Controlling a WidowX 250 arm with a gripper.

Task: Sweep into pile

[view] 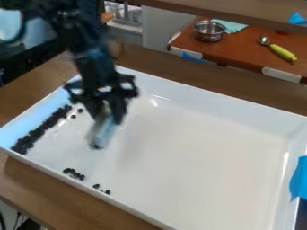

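**Black bean-like pieces [39, 130] mostly lined up, with small groups left to sweep**

We see a long, dense band of the small dark pieces along the left wall of the white, glossy, rectangular tray [198, 148], which sits on the brown wooden table [36, 193]. We judge that the bulk of the gathering is done, though the band reads more as a line than a compact pile.

We still have strays to bring in. A couple of loose pieces [73, 117] lie just beside the band, on its inner side. Near the tray's front edge, a small cluster [71, 171] sits apart from the band, and beyond it we find a sparser group [96, 186].

Our black two-finger end effector [107, 117] hangs over the left part of the tray, between the band and the wide bare floor, and appears to be pinching a pale blue-grey sweeping tool [103, 132]. We think the front groups need the most work, then a tightening of the line.
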